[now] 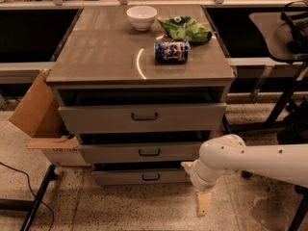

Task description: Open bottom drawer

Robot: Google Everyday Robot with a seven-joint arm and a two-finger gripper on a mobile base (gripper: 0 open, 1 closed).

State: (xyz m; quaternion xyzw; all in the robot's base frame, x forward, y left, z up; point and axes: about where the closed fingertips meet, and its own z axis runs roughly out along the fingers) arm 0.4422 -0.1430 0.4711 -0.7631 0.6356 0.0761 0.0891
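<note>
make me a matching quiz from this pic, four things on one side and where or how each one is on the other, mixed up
1 bowl
2 can
3 bottom drawer
4 gripper

a low, just right of the bottom drawer's front
b white, at the back of the cabinet top
c grey, lowest of three fronts
d lying on its side

Pairs: 1-b, 2-d, 3-c, 4-a

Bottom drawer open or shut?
Shut, it seems: the bottom drawer's front sits no further out than the middle drawer's. Gripper hangs low, right of it, off its handle.
</note>
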